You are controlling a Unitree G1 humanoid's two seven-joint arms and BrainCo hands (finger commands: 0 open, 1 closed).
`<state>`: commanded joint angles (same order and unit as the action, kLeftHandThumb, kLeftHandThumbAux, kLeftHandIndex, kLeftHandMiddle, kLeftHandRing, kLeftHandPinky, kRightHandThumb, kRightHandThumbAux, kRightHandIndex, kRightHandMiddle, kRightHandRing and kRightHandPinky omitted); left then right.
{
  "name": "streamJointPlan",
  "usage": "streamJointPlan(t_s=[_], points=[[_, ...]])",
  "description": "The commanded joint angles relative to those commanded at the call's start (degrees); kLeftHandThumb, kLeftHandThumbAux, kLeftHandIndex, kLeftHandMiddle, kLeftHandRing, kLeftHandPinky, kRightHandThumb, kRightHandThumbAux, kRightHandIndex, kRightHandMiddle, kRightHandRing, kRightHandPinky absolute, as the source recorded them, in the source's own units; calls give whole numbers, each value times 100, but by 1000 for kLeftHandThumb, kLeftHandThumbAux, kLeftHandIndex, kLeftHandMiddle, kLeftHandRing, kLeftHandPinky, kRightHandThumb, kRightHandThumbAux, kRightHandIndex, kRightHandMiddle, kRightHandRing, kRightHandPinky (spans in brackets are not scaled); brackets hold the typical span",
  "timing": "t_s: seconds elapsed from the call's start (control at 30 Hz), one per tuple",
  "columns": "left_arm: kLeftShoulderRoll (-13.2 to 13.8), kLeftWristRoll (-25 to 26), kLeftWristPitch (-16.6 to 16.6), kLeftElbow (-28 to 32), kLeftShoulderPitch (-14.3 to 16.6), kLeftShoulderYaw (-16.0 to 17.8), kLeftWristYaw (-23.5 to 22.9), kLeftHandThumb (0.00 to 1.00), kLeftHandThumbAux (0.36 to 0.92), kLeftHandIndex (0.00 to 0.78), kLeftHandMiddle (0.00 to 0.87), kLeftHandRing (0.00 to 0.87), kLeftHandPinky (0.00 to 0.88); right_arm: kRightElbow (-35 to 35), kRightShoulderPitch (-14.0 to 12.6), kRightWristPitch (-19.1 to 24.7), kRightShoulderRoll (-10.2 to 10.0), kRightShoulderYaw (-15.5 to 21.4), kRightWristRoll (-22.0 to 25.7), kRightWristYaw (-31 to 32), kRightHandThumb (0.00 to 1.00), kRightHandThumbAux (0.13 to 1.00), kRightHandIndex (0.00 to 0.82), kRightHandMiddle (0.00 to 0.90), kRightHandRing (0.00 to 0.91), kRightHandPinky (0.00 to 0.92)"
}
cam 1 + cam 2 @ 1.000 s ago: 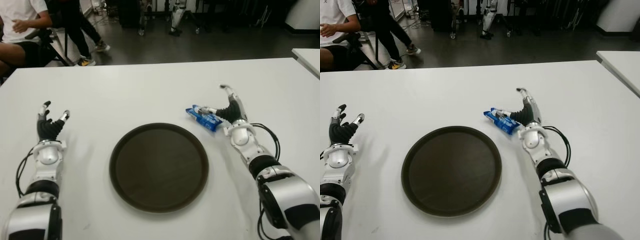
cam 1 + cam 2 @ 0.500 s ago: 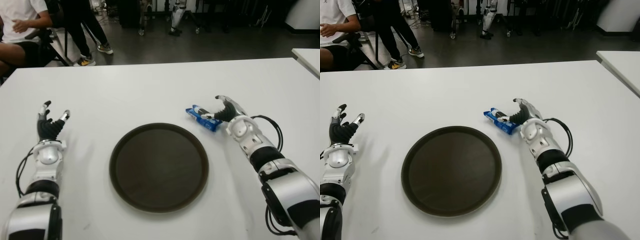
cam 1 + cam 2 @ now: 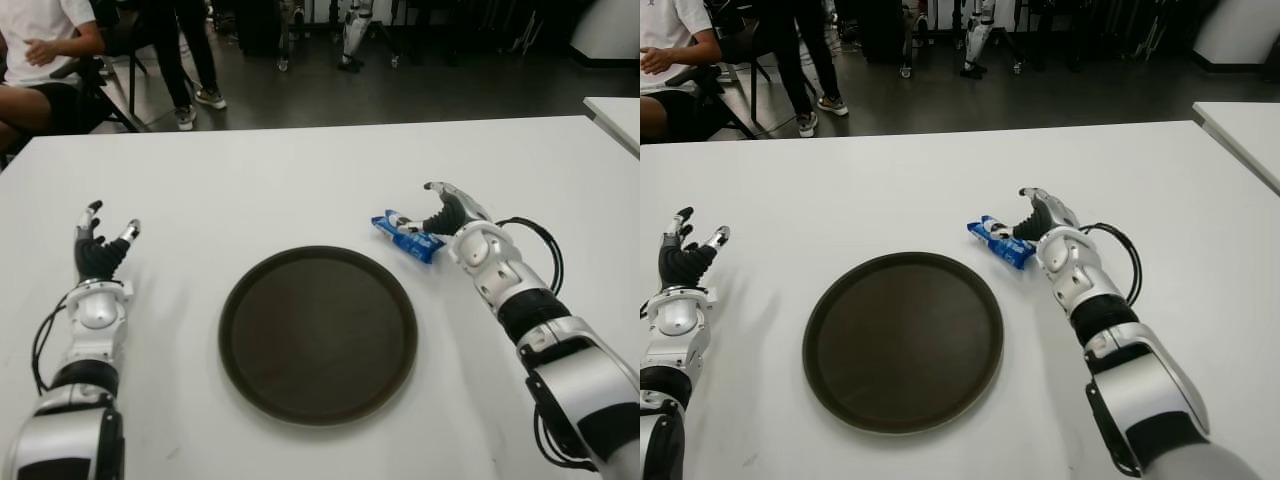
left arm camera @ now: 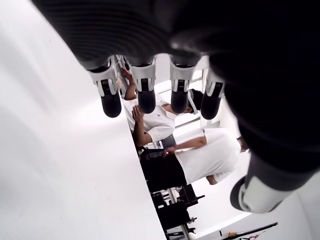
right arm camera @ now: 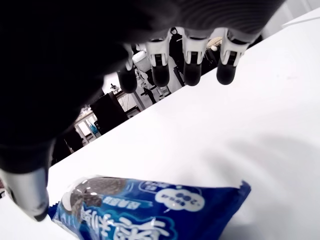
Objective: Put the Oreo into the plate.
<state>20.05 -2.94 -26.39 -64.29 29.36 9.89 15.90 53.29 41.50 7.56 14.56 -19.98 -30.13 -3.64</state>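
The Oreo (image 3: 407, 234) is a blue packet lying flat on the white table (image 3: 300, 180), just off the upper right rim of the plate (image 3: 318, 334), a round dark brown tray with nothing on it. My right hand (image 3: 436, 212) arches over the packet's right end, open. In the right wrist view its fingers (image 5: 192, 65) stretch out above the Oreo (image 5: 150, 210) without closing on it, and the thumb sits beside the packet's other end. My left hand (image 3: 100, 245) shows far to the left of the plate, open, fingers spread upward.
Beyond the table's far edge a seated person (image 3: 40, 50) and a standing person's legs (image 3: 190, 60) show at the back left. Another white table (image 3: 615, 115) stands at the far right.
My right hand has tipped forward from upright fingers to arch over the Oreo's right end. The packet, the plate and the left hand have not moved. The standing person has stepped.
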Motion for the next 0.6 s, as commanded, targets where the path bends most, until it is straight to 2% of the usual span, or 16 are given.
streamJointPlan(t_s=[0.6], points=[[0,53,29,-34,34,34,-75,0,711,0,0,0,0,-87,-14,87,52,-107,-79,180,0,606,0,0,0,0]])
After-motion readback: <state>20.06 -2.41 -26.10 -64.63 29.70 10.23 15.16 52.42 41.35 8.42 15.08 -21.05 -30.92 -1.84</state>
